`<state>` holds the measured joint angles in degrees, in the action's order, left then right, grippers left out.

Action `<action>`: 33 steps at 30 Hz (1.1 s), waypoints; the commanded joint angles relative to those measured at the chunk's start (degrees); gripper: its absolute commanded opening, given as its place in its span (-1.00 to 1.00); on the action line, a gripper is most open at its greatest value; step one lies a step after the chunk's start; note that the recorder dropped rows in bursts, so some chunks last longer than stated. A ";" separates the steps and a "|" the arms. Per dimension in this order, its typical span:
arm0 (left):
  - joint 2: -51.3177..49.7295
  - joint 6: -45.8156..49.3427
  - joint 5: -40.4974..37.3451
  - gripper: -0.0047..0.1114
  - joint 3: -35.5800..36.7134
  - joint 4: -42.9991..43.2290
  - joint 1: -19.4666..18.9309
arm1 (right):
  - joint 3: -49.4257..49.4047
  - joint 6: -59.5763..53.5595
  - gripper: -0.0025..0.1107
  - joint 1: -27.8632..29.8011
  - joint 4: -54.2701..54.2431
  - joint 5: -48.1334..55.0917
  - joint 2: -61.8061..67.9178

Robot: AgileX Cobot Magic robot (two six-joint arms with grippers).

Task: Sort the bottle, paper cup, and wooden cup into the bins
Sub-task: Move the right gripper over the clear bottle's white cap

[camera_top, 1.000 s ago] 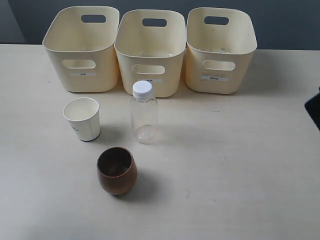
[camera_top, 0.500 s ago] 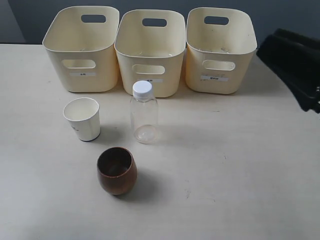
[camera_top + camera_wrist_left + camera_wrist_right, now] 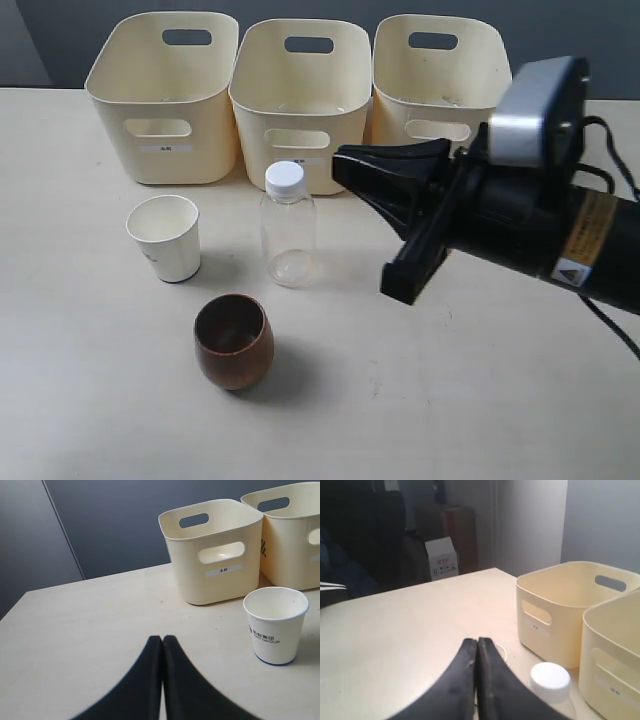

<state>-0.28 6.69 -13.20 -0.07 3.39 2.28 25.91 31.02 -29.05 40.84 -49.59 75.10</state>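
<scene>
Exterior view: right claw (image 3: pixel 345 168) is in over the counter (image 3: pixel 480 380) from the right side, tips closed together, holding nothing. It hangs just right of the bottle (image 3: pixel 288 225), near cap height, not touching it. A grey camera block (image 3: pixel 535 110) sits on top of that arm, yellow warning sticker on its side.

Bottle stands upright mid-counter, white cap on, in front of the middle bin. Paper cup (image 3: pixel 165 237) upright to its left, apart from it. Wooden cup (image 3: pixel 233 341) upright, nearer the viewer than both, roughly between them.

Three bins (image 3: pixel 299 110) in a row along the far edge, nothing visible inside from here.

Left wrist view: left claw (image 3: pixel 162 645) pressed shut, nothing in it, low over bare counter. Paper cup (image 3: pixel 275 625) sits ahead and off to one side of it, well clear. Two bins (image 3: pixel 212 550) behind the cup, one label readable as 木杯.

Right wrist view: right claw (image 3: pixel 476 647) fingers shut tight, bottle cap (image 3: pixel 550 680) just beside the tips, two bins (image 3: pixel 570 610) beyond.
</scene>
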 commanded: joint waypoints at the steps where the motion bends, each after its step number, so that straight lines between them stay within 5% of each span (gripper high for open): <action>1: 0.28 -0.11 0.35 -0.92 0.07 0.33 0.18 | 3.36 -4.80 -0.97 -4.05 -8.48 3.18 6.22; 19: 0.28 -0.11 0.35 -0.92 0.07 0.33 0.18 | 13.14 -11.93 -0.95 -6.34 -15.40 3.43 18.42; 22: 0.28 -0.11 0.35 -0.92 0.07 0.33 0.18 | 13.14 -12.29 -0.66 -6.34 -15.62 3.88 18.42; 28: 0.28 -0.11 0.35 -0.92 0.07 0.33 0.18 | 13.14 -12.29 0.38 -6.34 -17.54 4.71 18.42; 33: 0.28 -0.11 0.35 -0.92 0.07 0.33 0.18 | 13.14 -13.98 0.39 -6.34 -17.40 5.41 18.42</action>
<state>-0.28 6.69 -13.20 -0.07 3.39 2.28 38.82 18.63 -35.22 23.83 -44.65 93.37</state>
